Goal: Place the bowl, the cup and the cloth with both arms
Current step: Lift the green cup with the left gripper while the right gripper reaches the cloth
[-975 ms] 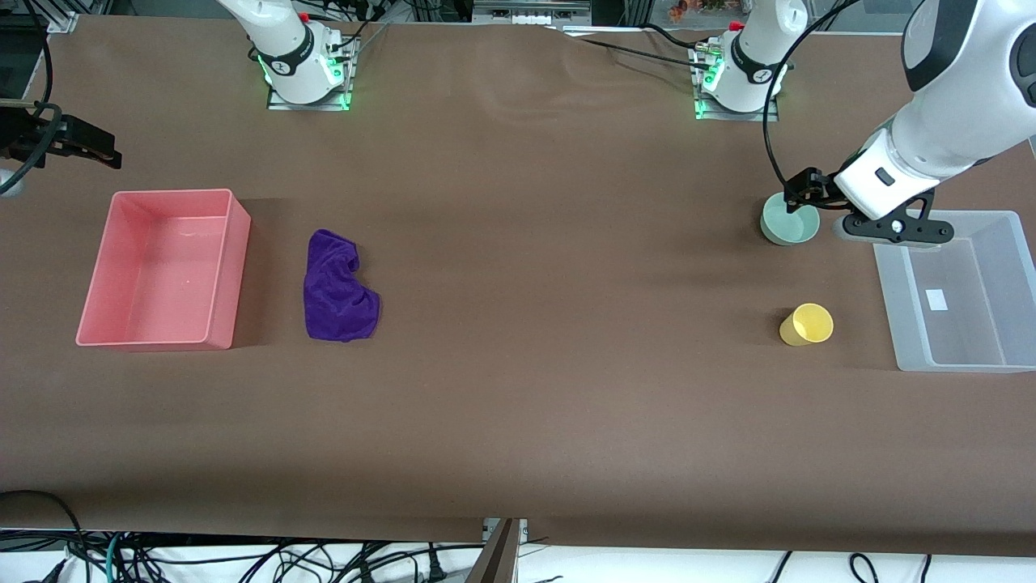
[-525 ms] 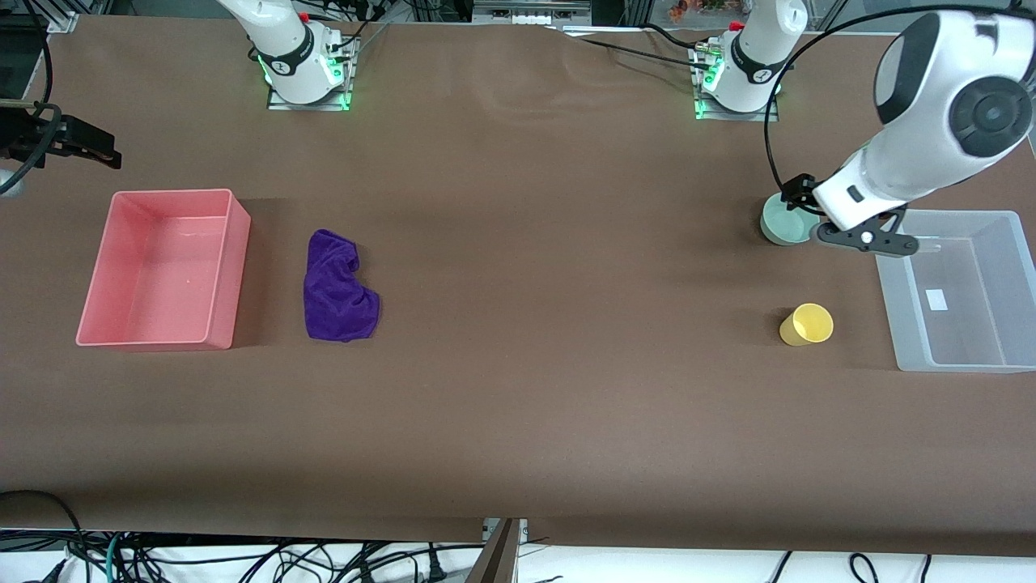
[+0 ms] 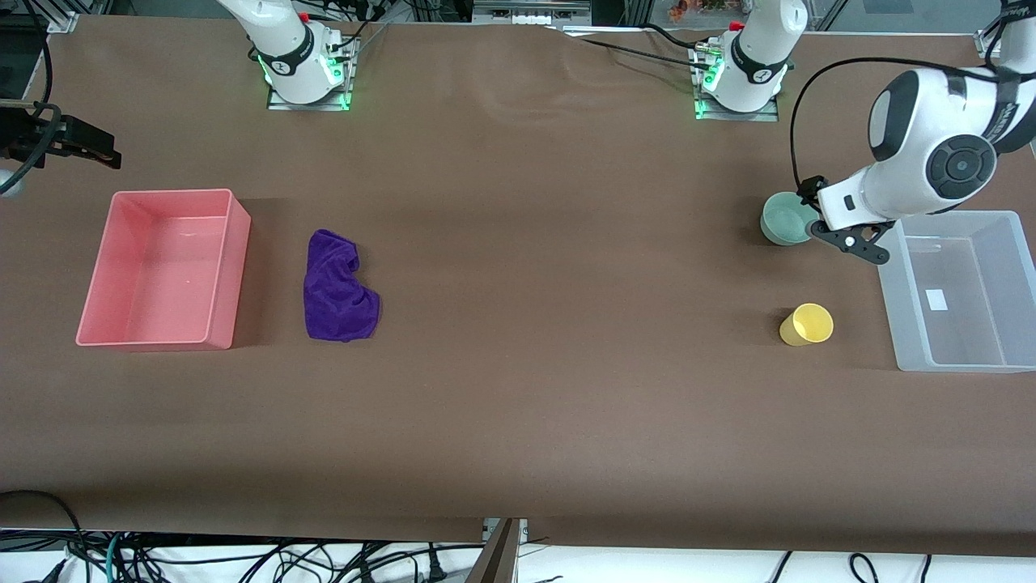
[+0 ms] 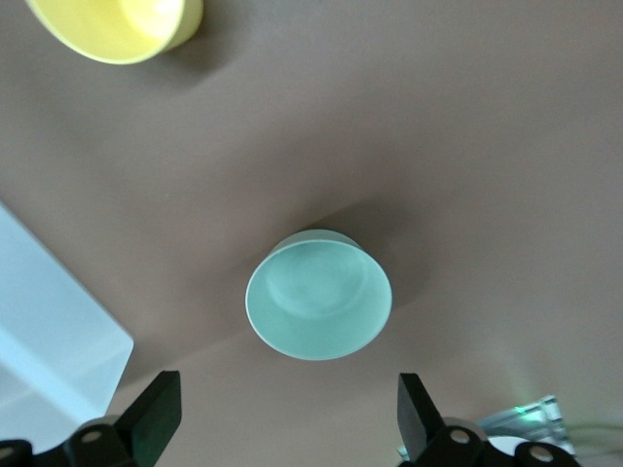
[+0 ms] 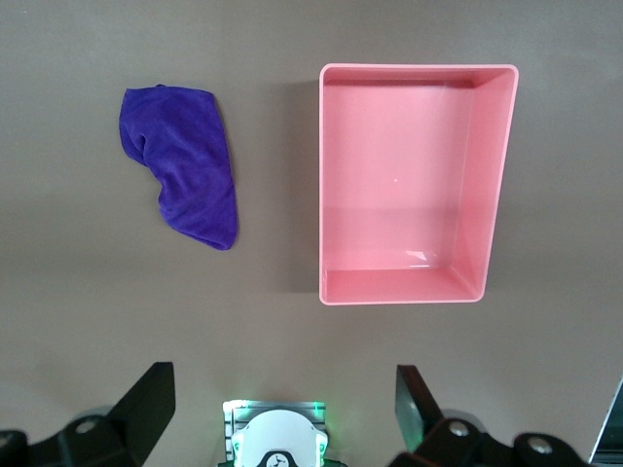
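Note:
The pale mint-green bowl [image 3: 782, 220] stands upright on the table near the left arm's end; it also shows in the left wrist view [image 4: 318, 306]. My left gripper [image 3: 851, 236] hangs open and empty just beside the bowl, between it and the clear bin [image 3: 900, 324]; its fingers [image 4: 154, 420] straddle bare table. The yellow cup [image 3: 806, 325] stands nearer to the front camera than the bowl and shows in the left wrist view [image 4: 117, 24]. The purple cloth [image 3: 338, 287] lies crumpled beside the pink bin [image 3: 231, 267] and shows in the right wrist view [image 5: 185, 165]. My right gripper [image 3: 93, 150] waits open, high at the right arm's end.
The pink bin [image 5: 414, 292] is empty. The clear bin [image 4: 44, 336] holds only a small white label. The arm bases [image 3: 307, 69] stand along the table edge farthest from the front camera. Cables hang below the table's front edge.
My left arm's wrist has swung round and the gripper has shifted from the clear bin's corner closer to the bowl. The right arm and all objects have not moved.

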Action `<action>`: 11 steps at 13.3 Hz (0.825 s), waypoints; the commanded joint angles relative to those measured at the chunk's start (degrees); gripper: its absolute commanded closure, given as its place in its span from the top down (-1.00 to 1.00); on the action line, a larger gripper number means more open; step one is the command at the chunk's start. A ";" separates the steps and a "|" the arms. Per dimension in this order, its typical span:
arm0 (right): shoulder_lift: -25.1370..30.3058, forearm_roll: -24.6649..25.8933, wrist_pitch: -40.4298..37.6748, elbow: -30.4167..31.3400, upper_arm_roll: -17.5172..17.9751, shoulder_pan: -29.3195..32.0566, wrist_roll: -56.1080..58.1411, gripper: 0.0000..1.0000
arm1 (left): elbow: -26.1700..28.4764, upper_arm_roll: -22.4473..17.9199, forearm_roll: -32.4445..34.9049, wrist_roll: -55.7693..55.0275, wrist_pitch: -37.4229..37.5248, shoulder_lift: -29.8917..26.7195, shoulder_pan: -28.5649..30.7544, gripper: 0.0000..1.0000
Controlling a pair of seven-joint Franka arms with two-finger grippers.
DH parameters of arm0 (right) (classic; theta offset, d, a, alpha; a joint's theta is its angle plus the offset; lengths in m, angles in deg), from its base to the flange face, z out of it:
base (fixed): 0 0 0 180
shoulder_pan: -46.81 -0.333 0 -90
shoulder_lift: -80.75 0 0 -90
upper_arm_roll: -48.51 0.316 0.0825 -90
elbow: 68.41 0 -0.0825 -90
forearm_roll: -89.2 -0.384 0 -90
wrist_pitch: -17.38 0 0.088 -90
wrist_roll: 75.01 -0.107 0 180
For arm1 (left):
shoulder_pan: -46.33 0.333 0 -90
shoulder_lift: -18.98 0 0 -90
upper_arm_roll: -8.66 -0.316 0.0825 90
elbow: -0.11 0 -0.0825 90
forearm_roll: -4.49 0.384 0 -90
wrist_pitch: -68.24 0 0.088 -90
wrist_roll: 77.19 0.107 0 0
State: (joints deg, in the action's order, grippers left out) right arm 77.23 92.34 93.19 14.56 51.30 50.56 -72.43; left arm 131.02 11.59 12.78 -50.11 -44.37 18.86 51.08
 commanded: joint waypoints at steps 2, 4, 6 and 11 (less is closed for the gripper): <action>-0.61 -0.24 -0.41 -1.33 0.11 0.47 0.85 1.00 | 10.12 0.41 1.29 9.27 -15.75 0.73 3.15 0.95; -0.61 -0.24 -0.41 -1.33 0.11 0.47 0.85 1.00 | 11.11 0.41 1.29 14.73 -22.80 5.28 5.87 0.83; -0.61 -0.32 -0.32 -1.33 -0.24 0.82 0.76 1.00 | 11.11 0.41 1.29 20.18 -29.13 9.68 7.55 0.55; -9.75 -0.68 7.74 -0.54 0.20 -0.66 0.15 1.00 | 10.94 0.50 1.29 22.13 -30.21 11.99 9.14 -1.00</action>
State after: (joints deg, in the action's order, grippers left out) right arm 70.16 92.24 98.25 14.82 51.03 50.64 -72.42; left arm 142.71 11.57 12.87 -28.92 -75.06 31.18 59.73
